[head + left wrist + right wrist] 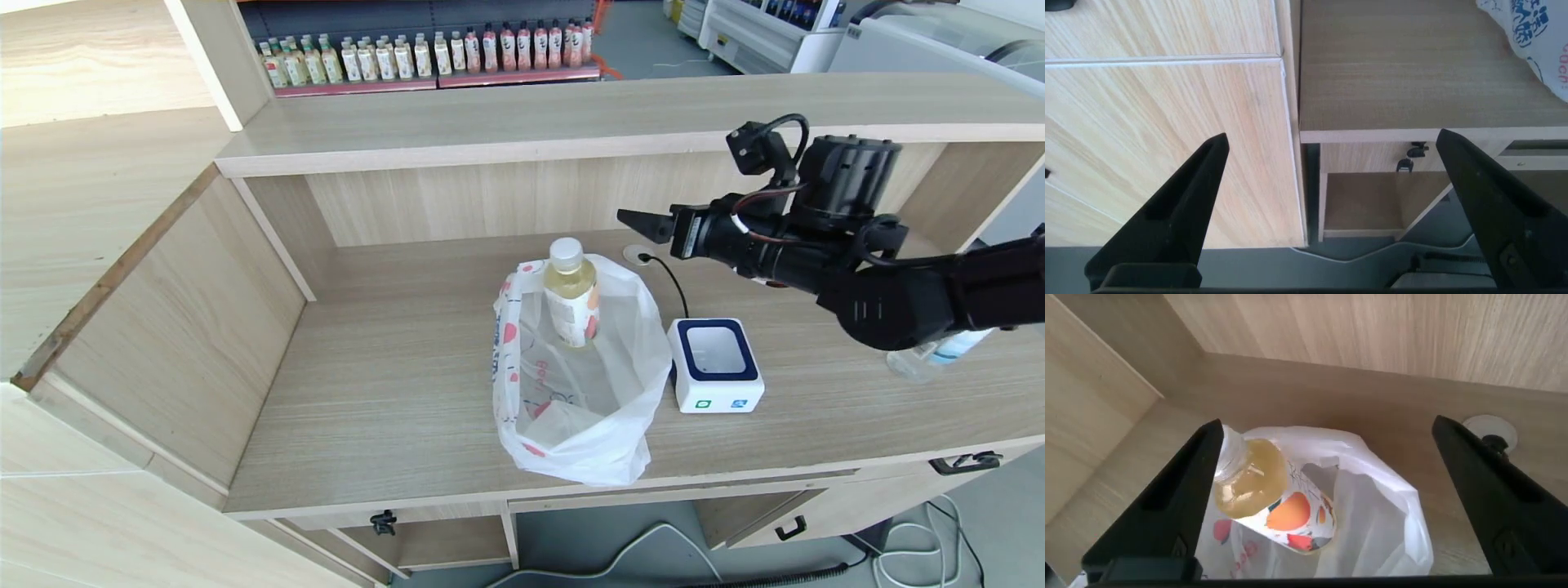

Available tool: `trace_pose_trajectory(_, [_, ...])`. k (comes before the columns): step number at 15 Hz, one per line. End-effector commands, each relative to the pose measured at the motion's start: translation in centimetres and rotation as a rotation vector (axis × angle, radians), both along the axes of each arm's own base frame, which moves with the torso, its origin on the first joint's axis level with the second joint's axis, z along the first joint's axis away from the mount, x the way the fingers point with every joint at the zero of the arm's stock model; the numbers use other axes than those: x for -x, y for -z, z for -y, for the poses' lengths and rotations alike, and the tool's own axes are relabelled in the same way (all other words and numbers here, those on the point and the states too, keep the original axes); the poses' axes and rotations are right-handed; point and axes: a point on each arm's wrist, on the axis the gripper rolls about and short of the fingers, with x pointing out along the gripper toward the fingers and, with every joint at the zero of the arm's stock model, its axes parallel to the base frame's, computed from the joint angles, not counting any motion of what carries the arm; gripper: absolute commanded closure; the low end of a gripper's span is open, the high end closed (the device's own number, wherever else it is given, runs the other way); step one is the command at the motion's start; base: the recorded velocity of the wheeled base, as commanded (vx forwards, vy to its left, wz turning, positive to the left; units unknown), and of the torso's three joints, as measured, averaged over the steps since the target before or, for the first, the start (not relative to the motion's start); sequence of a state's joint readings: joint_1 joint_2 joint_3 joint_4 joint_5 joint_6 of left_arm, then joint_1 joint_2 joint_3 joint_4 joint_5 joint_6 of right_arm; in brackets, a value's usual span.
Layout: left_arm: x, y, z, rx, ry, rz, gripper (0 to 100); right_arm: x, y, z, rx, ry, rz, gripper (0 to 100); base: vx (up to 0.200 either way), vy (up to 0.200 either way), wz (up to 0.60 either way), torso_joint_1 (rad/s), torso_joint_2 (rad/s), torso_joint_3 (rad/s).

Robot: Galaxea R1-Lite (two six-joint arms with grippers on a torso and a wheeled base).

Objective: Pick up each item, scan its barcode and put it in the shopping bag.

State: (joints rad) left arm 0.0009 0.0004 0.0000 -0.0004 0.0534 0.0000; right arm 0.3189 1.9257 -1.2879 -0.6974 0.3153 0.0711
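A white shopping bag (pixel 571 408) with red print lies open on the wooden counter (pixel 392 384). A juice bottle (pixel 571 294) with a white cap and fruit label stands inside it at the far end. My right gripper (pixel 645 224) hangs open above and to the right of the bottle, nothing between its fingers. In the right wrist view that gripper (pixel 1328 429) frames the bottle (pixel 1261 486) and the bag (pixel 1388 506) below. A clear bottle (pixel 931 355) lies on the counter at the right, partly hidden under the right arm. My left gripper (pixel 1333 139) is open, held back in front of the counter, outside the head view.
A white barcode scanner (pixel 716 363) with a dark-framed window sits just right of the bag; its cable runs back to a grommet (pixel 637 255). Wooden walls enclose the counter on the left and behind. Drawer handles (pixel 1413 155) show under the front edge.
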Motion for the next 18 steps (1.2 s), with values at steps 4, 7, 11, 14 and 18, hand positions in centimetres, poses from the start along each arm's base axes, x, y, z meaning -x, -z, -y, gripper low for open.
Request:
trace_pose_trajectory(4, [0.0,0.0,0.0,0.002,-0.001,0.002,0,13.0,-3.5,6.5,-0.005,0.083,-0.01,0,0.0,0.0,0.0,0.0,0.0,0.0])
trace_pose_trajectory(7, [0.0,0.0,0.0,0.002,-0.001,0.0,0,16.3,-1.4,10.2,0.0,0.161,-0.057,0,0.0,0.0,0.0,0.0,0.0,0.0])
trace_pose_trajectory(11, [0.0,0.0,0.0,0.002,0.001,0.0,0,16.9,-1.2,12.7,0.001,0.198,-0.059,0,0.0,0.0,0.0,0.0,0.0,0.0])
trace_pose_trajectory(14, [0.0,0.0,0.0,0.002,0.001,0.0,0,16.9,-1.2,13.2,0.001,0.217,-0.06,0,0.0,0.0,0.0,0.0,0.0,0.0])
trace_pose_trajectory(18, [0.0,0.0,0.0,0.0,0.001,0.0,0,17.0,-0.2,15.4,0.061,0.338,-0.093,0,0.0,-0.05,0.0,0.001,0.0,0.001])
